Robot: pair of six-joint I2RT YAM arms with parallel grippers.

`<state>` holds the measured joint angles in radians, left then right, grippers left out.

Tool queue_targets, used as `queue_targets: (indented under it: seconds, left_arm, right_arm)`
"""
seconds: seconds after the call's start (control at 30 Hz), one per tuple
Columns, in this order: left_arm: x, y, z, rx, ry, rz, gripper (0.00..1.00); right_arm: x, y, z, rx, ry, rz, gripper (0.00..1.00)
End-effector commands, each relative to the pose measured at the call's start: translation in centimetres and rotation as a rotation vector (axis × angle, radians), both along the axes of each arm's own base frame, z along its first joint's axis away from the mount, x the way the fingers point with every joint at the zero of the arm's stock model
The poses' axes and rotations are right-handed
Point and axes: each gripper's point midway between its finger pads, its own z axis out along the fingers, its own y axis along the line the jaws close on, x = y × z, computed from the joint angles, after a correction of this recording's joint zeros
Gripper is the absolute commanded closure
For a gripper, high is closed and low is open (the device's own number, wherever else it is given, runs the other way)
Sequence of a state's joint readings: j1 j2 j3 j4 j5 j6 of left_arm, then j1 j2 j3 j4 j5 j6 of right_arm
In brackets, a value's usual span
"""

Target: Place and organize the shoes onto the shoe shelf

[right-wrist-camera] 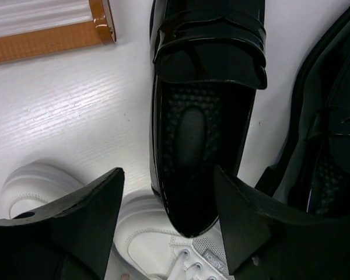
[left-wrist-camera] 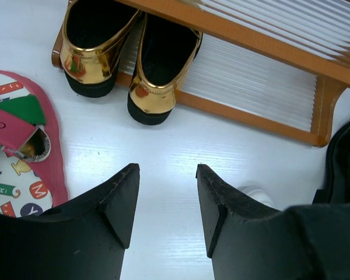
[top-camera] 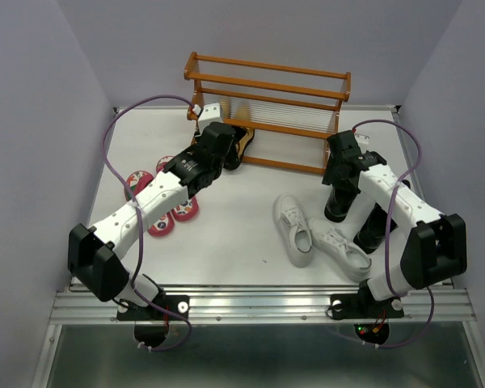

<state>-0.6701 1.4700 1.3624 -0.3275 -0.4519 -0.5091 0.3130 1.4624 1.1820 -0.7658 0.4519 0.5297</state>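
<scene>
The black loafer (right-wrist-camera: 207,52), set near the tabletop's (right-wrist-camera: 70,116) right edge by the shelf (right-wrist-camera: 46,41), could be tipped over if only its glossy rim is pinched by the right pincer (right-wrist-camera: 169,175) — held open astride it — while the left pincer (left-wrist-camera: 166,175) is kept open, empty.

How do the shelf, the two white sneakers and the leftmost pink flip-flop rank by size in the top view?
1. shelf
2. left sneaker and right sneaker: they look alike
3. flip-flop, partly hidden by the left arm
</scene>
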Motion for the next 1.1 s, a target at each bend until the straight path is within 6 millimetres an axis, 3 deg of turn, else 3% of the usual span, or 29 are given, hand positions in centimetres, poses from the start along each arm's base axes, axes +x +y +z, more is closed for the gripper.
queue_targets:
  seconds: [0.0,0.17,0.4,0.43,0.47,0.53,0.6,0.8,0.97,1.07]
  left_arm:
    - [-1.6,0.7,1.4,-0.048,-0.028,0.003,0.45]
    - [-2.1,1.0,0.8,-0.043,-0.019,0.005,0.45]
    - [-2.1,1.0,1.0,-0.039,-0.022,0.002,0.45]
    - [-2.0,0.9,1.0,-0.040,-0.023,0.002,0.45]
    - [-2.1,0.9,1.0,-0.040,-0.022,0.001,0.45]
    - [-2.1,0.9,1.1,-0.041,-0.023,0.001,0.45]
    - [-2.1,0.9,1.1,-0.042,-0.021,0.000,0.45]
    - [-2.1,0.9,2.1,-0.052,-0.037,-0.002,0.45]
    - [-1.9,1.0,3.5,-0.041,-0.056,-0.001,0.45]
    - [-1.8,1.3,4.5,-0.032,-0.069,0.006,0.45]
  right_arm:
    - [1.8,0.4,-0.9,0.026,-0.025,0.044,0.35]
    - [1.4,0.5,-3.9,0.031,0.046,0.058,0.49]
    - [0.8,1.0,-5.1,0.047,0.083,0.096,0.59]
    - [0.8,1.0,-5.0,0.048,0.084,0.102,0.78]
    - [0.8,1.0,-5.0,0.047,0.085,0.102,0.86]
    - [0.8,0.9,-4.3,0.046,0.063,0.095,0.99]
    - [0.8,0.6,-3.4,0.035,0.042,0.089,0.99]
    - [0.5,-1.5,2.4,-0.049,-0.065,0.055,0.99]
    - [0.0,-1.0,7.2,-0.008,-0.132,0.089,0.99]
    - [-0.8,-0.2,8.1,0.042,-0.122,0.124,0.99]
